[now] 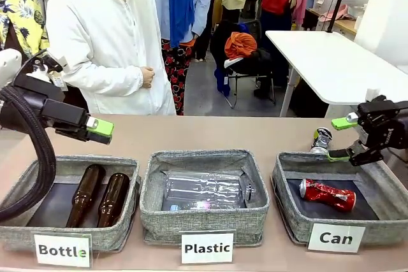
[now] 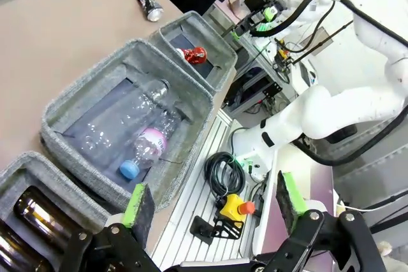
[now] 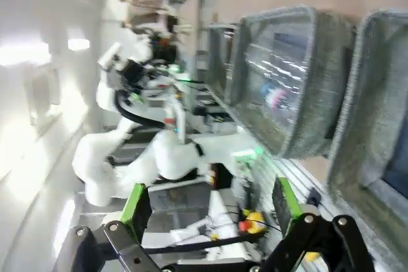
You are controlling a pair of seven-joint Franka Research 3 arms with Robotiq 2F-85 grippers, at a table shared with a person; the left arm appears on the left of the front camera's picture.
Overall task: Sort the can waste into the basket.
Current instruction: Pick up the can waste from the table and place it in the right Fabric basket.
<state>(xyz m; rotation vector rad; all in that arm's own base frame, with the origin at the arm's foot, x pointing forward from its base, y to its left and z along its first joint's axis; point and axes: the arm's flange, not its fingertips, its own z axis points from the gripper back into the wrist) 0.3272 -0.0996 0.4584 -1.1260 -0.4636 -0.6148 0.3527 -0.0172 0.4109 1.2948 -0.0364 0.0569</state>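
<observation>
Three white signs are standing on the basket fronts: "Bottle" (image 1: pixel 62 250) on the left basket (image 1: pixel 19 234), "Plastic" (image 1: pixel 207 248) on the middle basket (image 1: pixel 153 218), "Can" (image 1: pixel 336 238) on the right basket (image 1: pixel 287 211).

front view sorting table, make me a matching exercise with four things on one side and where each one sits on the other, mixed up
Things:
1. red can
2. black can
3. brown bottles
4. clear bottles

Places:
A. middle basket, signed "Plastic"
B. on the table, behind the Can basket
C. left basket, signed "Bottle"
D. inside the Can basket

Pairs: 1-D, 2-B, 3-C, 4-A
</observation>
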